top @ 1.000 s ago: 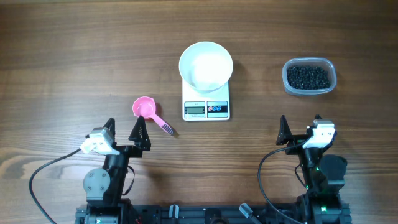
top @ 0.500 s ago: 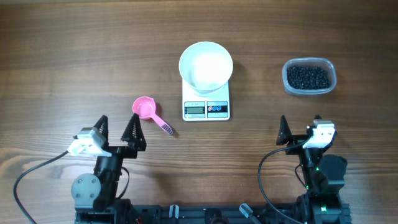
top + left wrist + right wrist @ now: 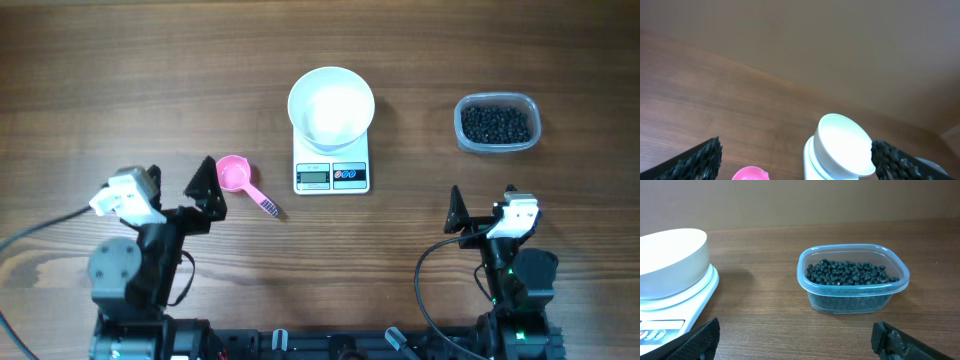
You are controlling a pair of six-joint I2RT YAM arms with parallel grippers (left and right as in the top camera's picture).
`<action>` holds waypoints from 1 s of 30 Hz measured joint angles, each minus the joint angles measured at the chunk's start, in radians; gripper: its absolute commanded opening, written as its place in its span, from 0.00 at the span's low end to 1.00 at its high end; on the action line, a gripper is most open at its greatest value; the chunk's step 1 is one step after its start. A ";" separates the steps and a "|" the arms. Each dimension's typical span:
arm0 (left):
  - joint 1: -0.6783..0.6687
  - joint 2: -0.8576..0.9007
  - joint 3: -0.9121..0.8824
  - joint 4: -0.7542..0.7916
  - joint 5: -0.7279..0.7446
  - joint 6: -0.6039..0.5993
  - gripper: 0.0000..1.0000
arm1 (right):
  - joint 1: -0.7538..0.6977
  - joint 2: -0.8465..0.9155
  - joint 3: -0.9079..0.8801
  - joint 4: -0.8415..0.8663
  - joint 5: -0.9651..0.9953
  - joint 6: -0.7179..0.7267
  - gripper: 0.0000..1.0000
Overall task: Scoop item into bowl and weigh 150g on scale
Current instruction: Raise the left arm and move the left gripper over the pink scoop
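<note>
I am looking down on a brown wood-grain tabletop (image 3: 120, 80) that carries everything. At its near edge stand my two black arms. The left end effector (image 3: 178, 178) hangs above the tabletop just left of the scoop, its two fingers spread fully apart with nothing between them. The right end effector (image 3: 483, 205) sits well back on the near right side, its jaws just as wide and gripping nothing.

Near the middle lies the small white rectangular digital scale (image 3: 331, 175), its grey display and three round buttons facing me. The round white smooth-walled bowl (image 3: 331, 104) rests on the scale's far half, overhanging it on both sides.

To the right of the scale, well apart from it, stands the clear rounded-rectangular plastic tub (image 3: 855, 302). My right wrist camera sees it straight ahead, with the bowl and scale at the left edge of that view.

Left of the scale lies a pink plastic measuring scoop (image 3: 238, 177), cup upward, its handle pointing toward the near right.

The small round black beans (image 3: 495, 123) are all heaped inside the tub.
</note>
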 measured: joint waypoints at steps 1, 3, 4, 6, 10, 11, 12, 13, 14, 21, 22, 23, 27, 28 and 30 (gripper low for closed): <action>0.000 0.020 0.023 -0.020 -0.003 0.004 1.00 | 0.000 0.000 0.000 0.000 0.000 0.000 1.00; 0.000 0.072 0.082 -0.066 -0.008 0.012 1.00 | 0.000 0.000 0.000 0.000 0.000 0.000 1.00; 0.000 0.091 0.104 -0.085 -0.008 0.014 1.00 | 0.000 0.000 0.000 0.000 0.000 0.000 1.00; 0.000 0.139 0.164 -0.130 -0.012 0.019 1.00 | 0.000 0.000 0.000 0.000 0.000 0.000 1.00; 0.000 0.232 0.283 -0.213 -0.026 0.022 1.00 | 0.000 0.001 0.000 0.000 0.000 0.000 1.00; 0.000 0.253 0.309 -0.232 -0.030 0.022 1.00 | 0.000 0.001 0.000 0.000 0.000 0.000 1.00; 0.000 0.277 0.337 -0.244 -0.030 0.022 1.00 | 0.000 0.001 0.000 0.000 0.000 0.000 1.00; 0.000 0.304 0.368 -0.267 -0.030 0.023 1.00 | 0.000 0.001 0.000 0.000 0.000 0.000 1.00; 0.000 0.330 0.399 -0.303 -0.031 0.023 1.00 | 0.000 0.001 0.000 0.000 0.000 0.000 1.00; 0.000 0.568 0.679 -0.489 -0.031 0.026 1.00 | 0.000 0.002 0.000 0.000 0.000 0.000 0.99; 0.000 0.589 0.708 -0.514 -0.031 0.026 1.00 | 0.000 0.002 0.000 0.000 0.000 0.000 1.00; 0.000 0.625 0.760 -0.564 -0.031 0.026 1.00 | 0.000 0.002 0.000 0.000 0.000 0.000 1.00; 0.000 0.694 0.864 -0.676 -0.025 0.026 1.00 | 0.000 0.002 0.000 0.000 0.000 0.000 1.00; 0.000 0.702 0.877 -0.690 -0.018 0.026 1.00 | 0.000 0.002 0.000 0.000 0.000 0.000 1.00; 0.000 0.713 0.890 -0.721 0.004 0.026 1.00 | 0.000 0.002 0.000 0.000 0.000 0.000 1.00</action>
